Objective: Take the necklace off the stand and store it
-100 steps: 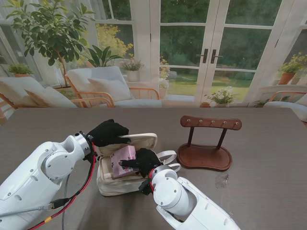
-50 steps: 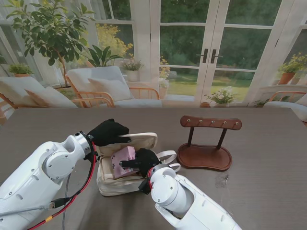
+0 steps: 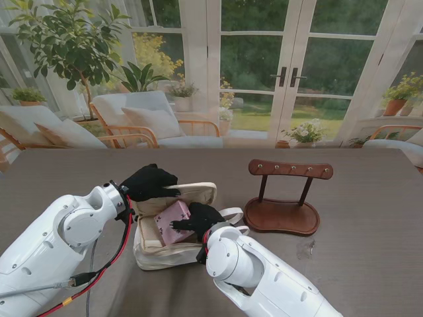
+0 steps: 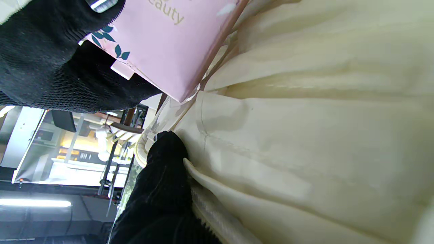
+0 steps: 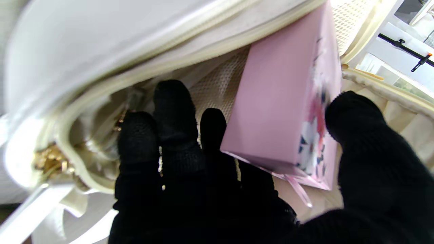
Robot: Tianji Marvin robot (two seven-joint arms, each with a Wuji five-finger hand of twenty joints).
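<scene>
A cream zip bag (image 3: pixel 165 254) lies open on the table in front of me. My right hand (image 3: pixel 198 220), in a black glove, is opening to let go of a pink gift box (image 3: pixel 170 221) inside the bag's mouth. In the right wrist view the thumb lies on the box (image 5: pixel 284 112) and the fingers (image 5: pixel 173 135) reach past it into the bag's mesh lining. My left hand (image 3: pixel 149 183) is shut on the bag's far rim, holding the flap up; its wrist view shows the cream fabric (image 4: pixel 305 135) and the box (image 4: pixel 169 40). The wooden stand (image 3: pixel 289 170) on my right carries no necklace that I can see.
The stand's oval base (image 3: pixel 281 216) sits to the right of the bag, with the bag's white handle loops (image 3: pixel 231 214) between them. A small scuff or stain (image 3: pixel 305 248) marks the table nearer to me than the base.
The pink box has sunk lower into the bag and lies flatter. My right hand has pushed forward with it. The left hand has kept its hold on the rim.
</scene>
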